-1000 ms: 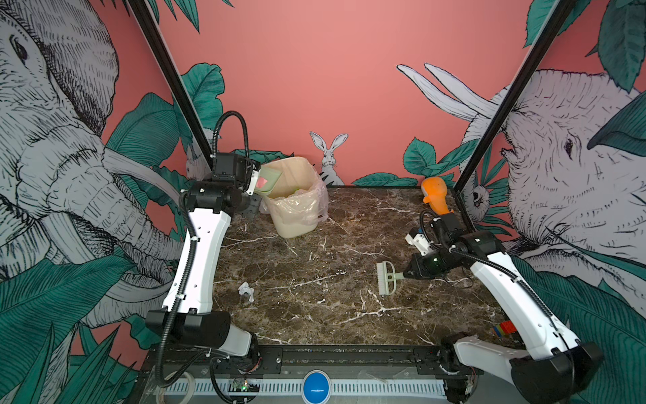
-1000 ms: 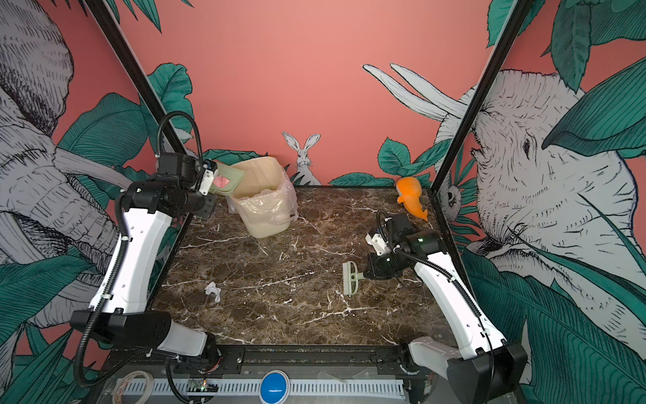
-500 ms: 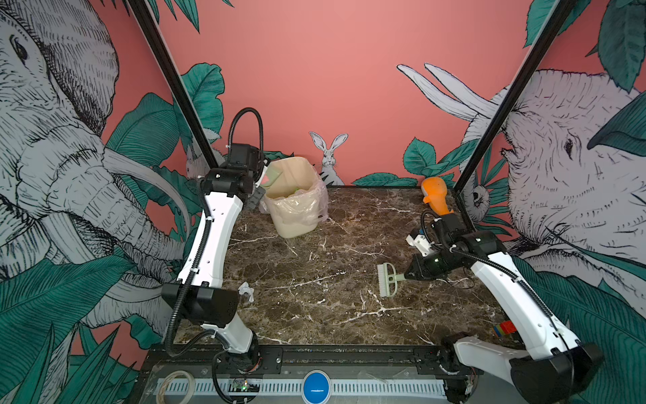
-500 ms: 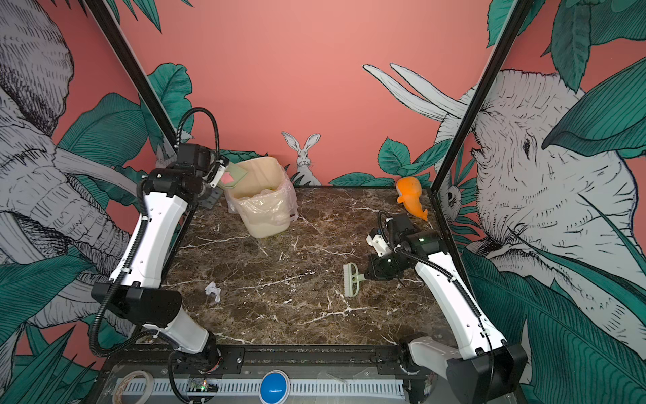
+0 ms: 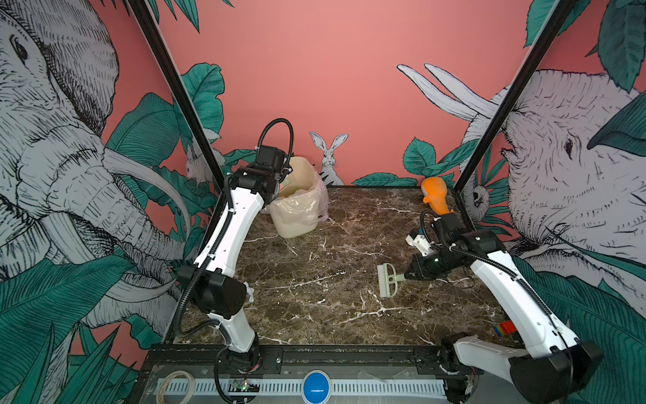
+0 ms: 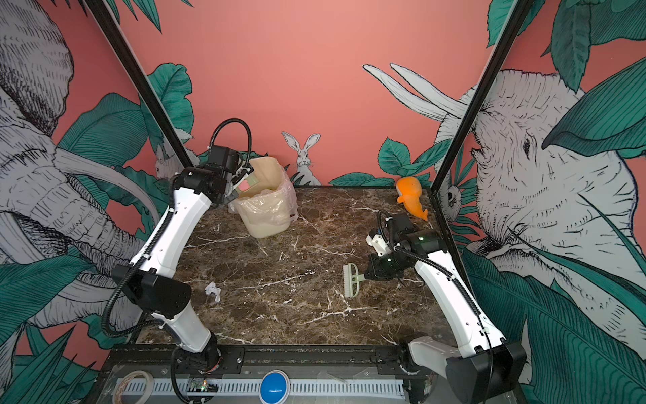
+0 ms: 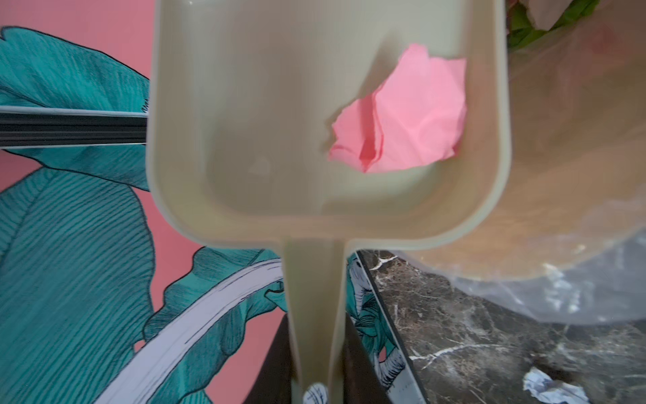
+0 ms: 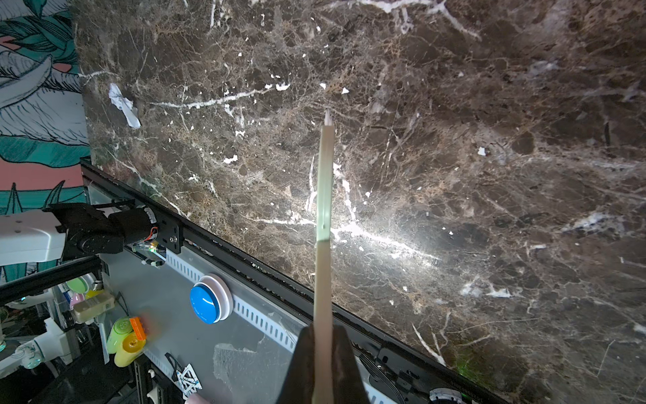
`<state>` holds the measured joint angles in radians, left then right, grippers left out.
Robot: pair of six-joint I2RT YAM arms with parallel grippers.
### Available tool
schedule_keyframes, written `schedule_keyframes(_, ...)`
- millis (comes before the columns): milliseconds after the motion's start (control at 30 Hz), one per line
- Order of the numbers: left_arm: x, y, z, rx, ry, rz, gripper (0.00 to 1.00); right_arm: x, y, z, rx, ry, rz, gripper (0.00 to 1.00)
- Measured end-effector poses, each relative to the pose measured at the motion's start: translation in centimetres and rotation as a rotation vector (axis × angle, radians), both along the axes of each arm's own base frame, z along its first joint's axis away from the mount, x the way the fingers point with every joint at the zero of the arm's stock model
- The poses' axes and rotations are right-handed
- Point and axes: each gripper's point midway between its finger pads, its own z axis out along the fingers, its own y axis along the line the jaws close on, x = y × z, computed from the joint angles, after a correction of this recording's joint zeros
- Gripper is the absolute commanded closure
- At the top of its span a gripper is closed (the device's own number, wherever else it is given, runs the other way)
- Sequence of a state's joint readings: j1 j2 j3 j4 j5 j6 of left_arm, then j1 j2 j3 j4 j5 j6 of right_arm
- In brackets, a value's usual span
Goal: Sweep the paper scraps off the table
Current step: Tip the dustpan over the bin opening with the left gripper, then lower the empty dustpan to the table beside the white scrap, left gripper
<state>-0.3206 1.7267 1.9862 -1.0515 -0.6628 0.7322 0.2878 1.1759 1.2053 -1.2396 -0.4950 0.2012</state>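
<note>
Left pincer (image 7: 316, 367): clenched on the handle of the dustpan (image 7: 265, 140), which it holds raised at the bin's mouth, probably to tip out its load.
Pink scrap (image 7: 402, 115): lies in the pan against one side wall, not yet tipped out.
Bin (image 6: 265, 227): bag-lined, at the far left corner; green paper (image 7: 531, 35) shows inside.
Right pincer (image 6: 367, 276): clenched on the handle of the brush (image 6: 350, 280), apparently parked right of centre, away from the emptying.
White scrap (image 6: 213, 290): on the table (image 6: 297, 314) near its left edge, unswept.
</note>
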Motion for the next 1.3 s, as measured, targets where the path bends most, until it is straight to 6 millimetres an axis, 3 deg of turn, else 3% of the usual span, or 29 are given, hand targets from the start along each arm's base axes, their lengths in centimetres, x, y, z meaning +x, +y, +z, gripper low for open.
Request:
schedule_keyframes(133,0.8,-0.7,0.0,0.099,-0.015,-0.043,0.98,0.0,0.0,0.0,0.004,0.000,0.004,1.00)
schedule_keyframes(400,1.8,-1.3,-1.9,0.317,0.017,-0.124,0.99,0.0,0.2,-0.2,0.013,0.015,0.017,1.00)
schedule_keyframes(767,1.3,-0.5,1.7,0.397,-0.088,-0.125,0.99,0.2,0.6,-0.4,0.033,0.038,0.023,1.00)
schedule_keyframes(1133,2.3,-1.3,-0.1,0.536,-0.059,-0.216,0.99,0.1,0.9,-0.3,0.050,0.044,0.028,1.00)
schedule_keyframes(1300,2.5,-1.6,1.3,0.552,-0.103,-0.231,0.99,0.0,1.0,-0.2,0.055,0.044,0.029,1.00)
